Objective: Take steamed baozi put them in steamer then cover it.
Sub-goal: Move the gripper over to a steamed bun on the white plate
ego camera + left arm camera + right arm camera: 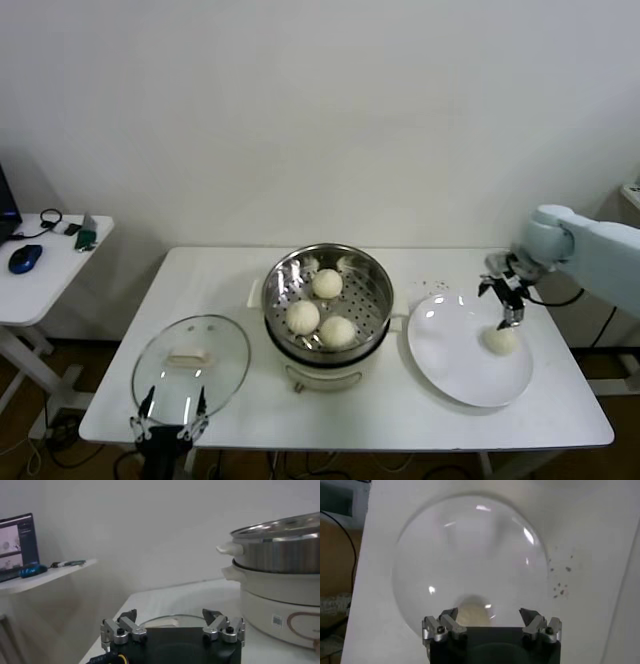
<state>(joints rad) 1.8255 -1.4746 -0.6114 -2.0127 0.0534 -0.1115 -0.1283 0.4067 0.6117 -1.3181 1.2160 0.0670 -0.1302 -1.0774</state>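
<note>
No legible text, brand or number anywhere.

Steamer (280, 587): small white sticker on its white base in the left wrist view, barcode-like bars only, nothing readable. Beside it, toward 3 o'clock, part of a brown outlined marking, no letters made out.

Laptop screen (17, 540) on the side table (45, 576), at 9 o'clock: lit window contents, too blurred to read.

Head view high, looking down over whole table (380, 420). Left wrist view low, level, steamer (280, 550) beyond fingers (125, 627). Right wrist view close, downward, plate (470, 570) past fingertips; shared with head view.
</note>
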